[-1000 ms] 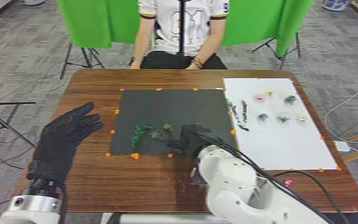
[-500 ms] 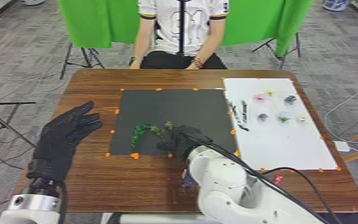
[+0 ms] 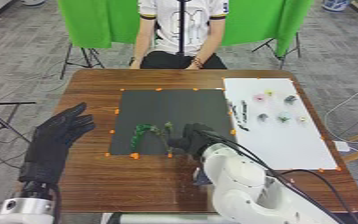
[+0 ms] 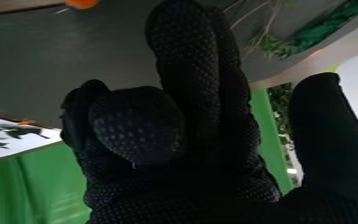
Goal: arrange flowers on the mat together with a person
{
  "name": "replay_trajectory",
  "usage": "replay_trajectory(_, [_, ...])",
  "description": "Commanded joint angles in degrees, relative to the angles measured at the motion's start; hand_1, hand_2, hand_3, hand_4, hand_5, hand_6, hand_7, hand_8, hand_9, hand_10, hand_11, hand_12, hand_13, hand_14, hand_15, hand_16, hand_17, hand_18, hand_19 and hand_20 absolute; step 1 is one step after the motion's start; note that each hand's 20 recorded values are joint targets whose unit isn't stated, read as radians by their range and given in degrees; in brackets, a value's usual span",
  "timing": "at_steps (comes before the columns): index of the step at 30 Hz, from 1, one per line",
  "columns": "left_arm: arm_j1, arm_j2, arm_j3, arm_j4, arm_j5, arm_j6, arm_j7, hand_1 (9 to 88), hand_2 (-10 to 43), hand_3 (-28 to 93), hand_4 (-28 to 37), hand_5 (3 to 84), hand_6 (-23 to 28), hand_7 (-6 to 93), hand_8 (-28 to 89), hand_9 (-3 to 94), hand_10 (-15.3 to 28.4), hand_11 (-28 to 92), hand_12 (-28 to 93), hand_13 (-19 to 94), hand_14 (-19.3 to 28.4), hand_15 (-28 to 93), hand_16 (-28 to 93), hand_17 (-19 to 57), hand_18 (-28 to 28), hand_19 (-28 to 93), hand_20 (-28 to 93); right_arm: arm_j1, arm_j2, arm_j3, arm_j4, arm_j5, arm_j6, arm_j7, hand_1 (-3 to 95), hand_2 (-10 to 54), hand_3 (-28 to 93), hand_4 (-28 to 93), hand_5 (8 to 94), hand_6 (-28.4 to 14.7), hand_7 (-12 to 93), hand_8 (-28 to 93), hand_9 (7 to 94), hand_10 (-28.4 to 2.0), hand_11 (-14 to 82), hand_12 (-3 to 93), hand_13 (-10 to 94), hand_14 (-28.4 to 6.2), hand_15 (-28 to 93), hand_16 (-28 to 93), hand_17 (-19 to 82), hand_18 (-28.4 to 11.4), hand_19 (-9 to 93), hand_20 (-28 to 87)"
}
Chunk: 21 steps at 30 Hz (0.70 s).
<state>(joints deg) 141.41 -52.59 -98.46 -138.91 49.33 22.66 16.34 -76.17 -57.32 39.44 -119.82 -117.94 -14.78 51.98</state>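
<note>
R hand (image 3: 194, 138) moved sl. right, some fingers straight, others bent; L hand (image 3: 62, 126) open. Sprigs (image 3: 140, 131) on mat (image 3: 175, 107); flowers (image 3: 260, 97) on sheet (image 3: 291, 145) remain.

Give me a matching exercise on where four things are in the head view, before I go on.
Things:
1. black-gloved right hand
2. pink flower
3. black-gloved left hand
4. bright green leafy sprig

Places:
A. white sheet
B. dark grey mat, left half
C. over the brown wooden table, left of the mat
D. mat's right half

Pairs: 1-D, 2-A, 3-C, 4-B
</note>
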Motion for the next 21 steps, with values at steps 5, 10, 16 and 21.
replay_trajectory(5, [8.6, -4.88, -10.75, -0.81, -0.46, -3.37, 3.56, 20.5, 5.0, 80, -28.3, 38.7, 8.4, 14.3, -10, 36.8, 20.4, 28, 12, 27, 28.1, 60, -9, -7.2, 24.9, 55, 15, -23.3, -2.5, 36.2, -6.0, 39.0, 6.3, -16.1, 22.7, 16.2, 57, -20, 61.3, -7.6, 11, -10, 65.4, -22.9, 28.1, 16.6, 60, -18.9, 66, 10, 28, -26.3, 86, -5])
replay_trajectory(10, [12.3, -7.94, -14.01, -0.97, -1.67, -3.58, 6.12, 18.9, 2.3, 79, -28.3, 35.8, 6.5, 13.0, -9, 33.5, 18.4, 23, 12, 26, 27.8, 55, -10, -7.4, 27.0, 52, 15, -29.7, -1.7, 42.5, -5.4, 51.8, 16.2, -27.4, 19.4, 14.8, 66, -23, 52.6, -6.8, 11, -10, 52.6, -24.5, 22.4, 14.9, 46, -22.3, 62, 6, 15, -27.7, 70, -1])
replay_trajectory(16, [12.2, -8.94, -13.59, 0.20, -1.94, -5.22, 6.94, 16.1, 2.6, 77, -28.3, 35.8, 5.9, 12.7, -9, 33.1, 17.8, 21, 12, 26, 27.3, 51, -8, -8.1, 26.8, 49, 14, -34.1, -2.7, 48.2, -3.8, 66.8, 17.8, -36.5, 18.3, 12.9, 70, -24, 49.2, -5.3, 11, -10, 48.0, -22.8, 18.2, 14.8, 40, -22.5, 55, 6, 10, -26.5, 62, 5])
replay_trajectory(21, [11.7, -8.39, -11.73, 1.26, 0.03, -7.93, 6.50, 15.1, -1.5, 78, -28.3, 35.9, 5.2, 12.6, -9, 33.8, 17.3, 21, 12, 25, 26.4, 50, -8, -9.2, 25.1, 48, 14, -36.6, -3.5, 50.3, -3.5, 69.2, 17.3, -41.0, 17.2, 12.0, 71, -26, 45.8, -3.9, 11, -10, 44.4, -21.2, 15.4, 14.8, 36, -22.3, 49, 7, 8, -25.5, 56, 10])
